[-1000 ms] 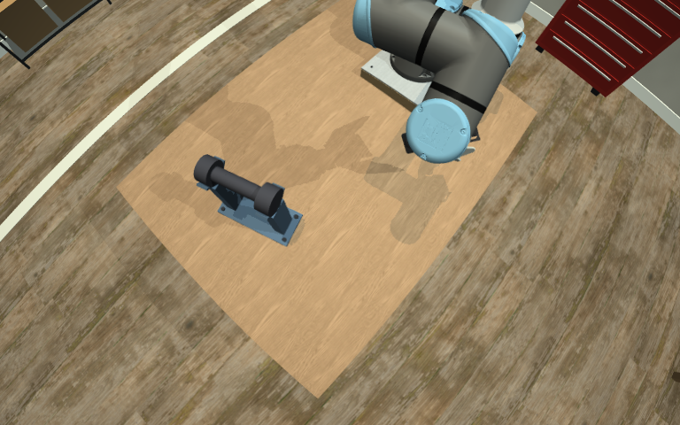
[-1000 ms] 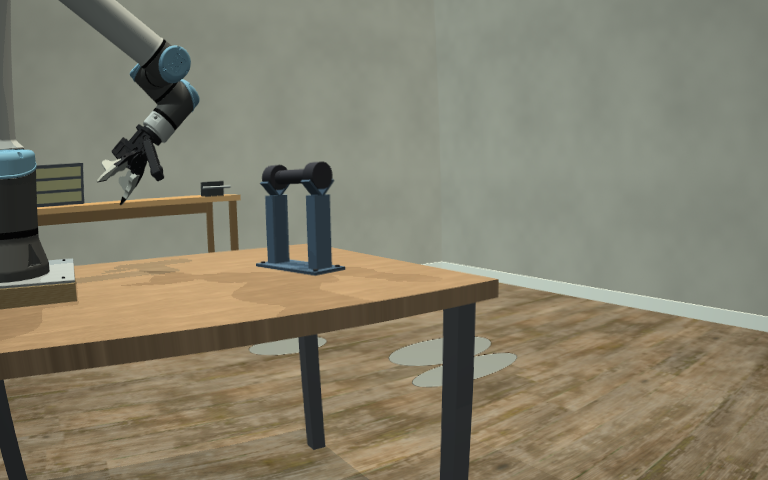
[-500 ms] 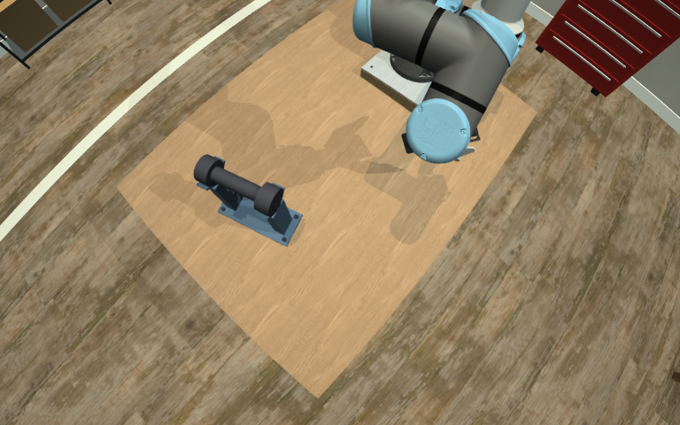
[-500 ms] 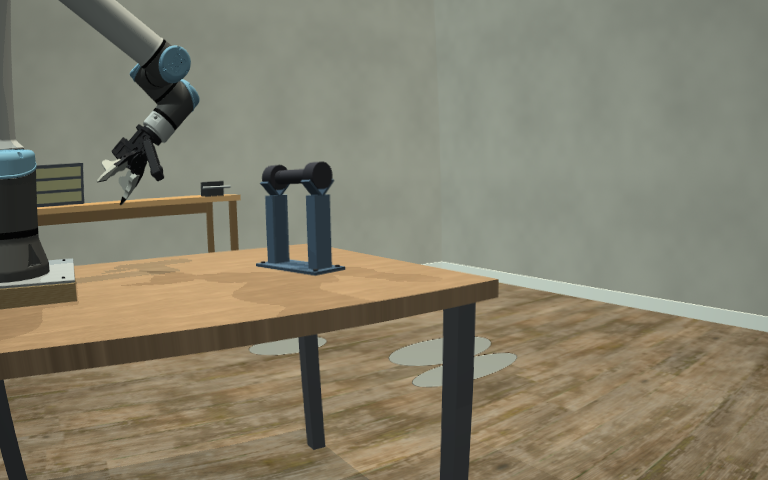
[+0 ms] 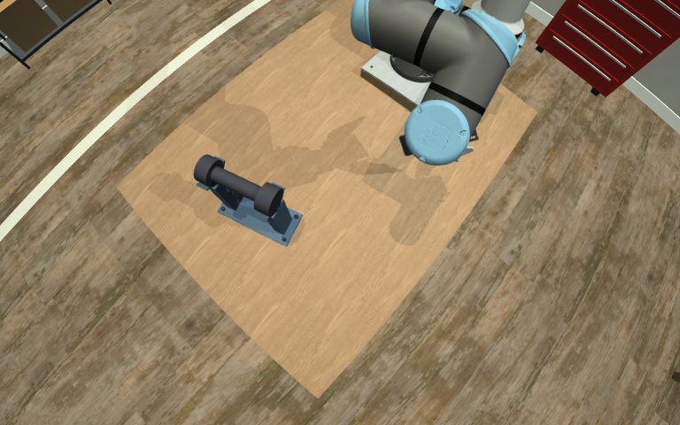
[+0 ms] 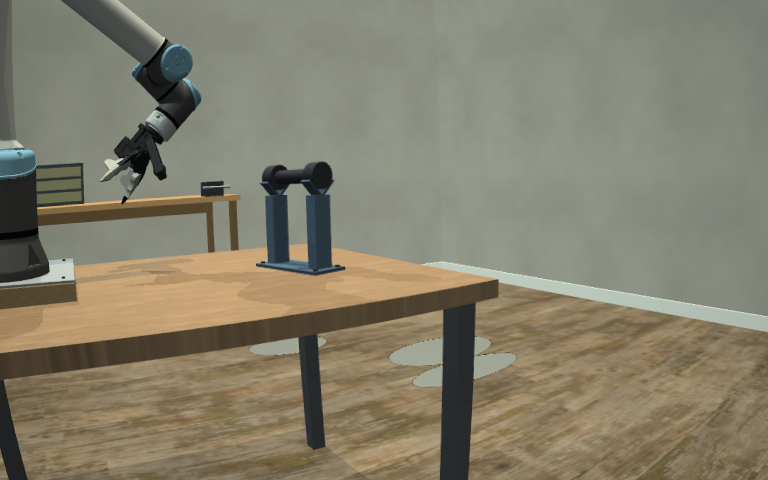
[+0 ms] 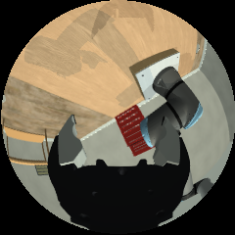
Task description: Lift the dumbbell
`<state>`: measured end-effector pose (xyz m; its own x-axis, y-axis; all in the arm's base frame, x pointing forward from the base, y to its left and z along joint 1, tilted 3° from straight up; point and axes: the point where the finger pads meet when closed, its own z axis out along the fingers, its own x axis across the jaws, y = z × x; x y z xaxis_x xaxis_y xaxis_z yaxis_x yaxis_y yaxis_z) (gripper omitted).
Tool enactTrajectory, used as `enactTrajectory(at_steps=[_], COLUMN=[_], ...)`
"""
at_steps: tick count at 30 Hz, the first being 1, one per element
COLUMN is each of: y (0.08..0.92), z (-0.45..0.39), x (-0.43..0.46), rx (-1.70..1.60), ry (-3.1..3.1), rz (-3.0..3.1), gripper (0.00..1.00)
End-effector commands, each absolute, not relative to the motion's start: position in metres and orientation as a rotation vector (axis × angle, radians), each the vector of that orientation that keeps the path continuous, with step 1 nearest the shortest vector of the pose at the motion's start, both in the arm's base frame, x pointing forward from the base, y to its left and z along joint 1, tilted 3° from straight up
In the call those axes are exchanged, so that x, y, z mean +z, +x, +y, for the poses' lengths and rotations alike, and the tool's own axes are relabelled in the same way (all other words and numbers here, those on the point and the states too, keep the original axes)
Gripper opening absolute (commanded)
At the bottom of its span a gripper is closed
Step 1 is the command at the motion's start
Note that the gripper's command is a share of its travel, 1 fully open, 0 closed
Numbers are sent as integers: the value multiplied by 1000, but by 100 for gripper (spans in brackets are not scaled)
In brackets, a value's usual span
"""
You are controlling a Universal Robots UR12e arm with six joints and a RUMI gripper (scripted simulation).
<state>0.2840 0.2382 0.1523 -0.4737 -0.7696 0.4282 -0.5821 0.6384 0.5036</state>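
A dark grey dumbbell [image 5: 237, 183] lies across the two V-shaped tops of a blue cradle [image 5: 260, 218] on the wooden table. From the side, the dumbbell [image 6: 296, 176] rests high on the cradle's two posts [image 6: 298, 232]. My gripper [image 6: 127, 176] is open and empty, high above the table and well to the left of the dumbbell, at about the same height as it. In the overhead view the arm [image 5: 441, 59] hides the gripper. The wrist view shows my two open fingers with nothing between them; the dumbbell is out of that view.
The arm's base [image 6: 19, 226] stands on a plate at the table's left end. A red drawer cabinet [image 5: 609, 37] stands beyond the table. A second wooden table [image 6: 141, 206] with a small dark box [image 6: 212, 187] stands in the background.
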Motion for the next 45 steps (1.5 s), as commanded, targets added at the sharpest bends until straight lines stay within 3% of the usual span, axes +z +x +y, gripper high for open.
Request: enactTrajectory(at_steps=[1, 17, 45], y=[291, 337, 489], z=[235, 205, 108], x=[154, 168, 211], rx=[-380, -360, -249], ry=[1092, 1413, 2337], rz=[-2205, -2053, -1314], gripper=[100, 100, 100])
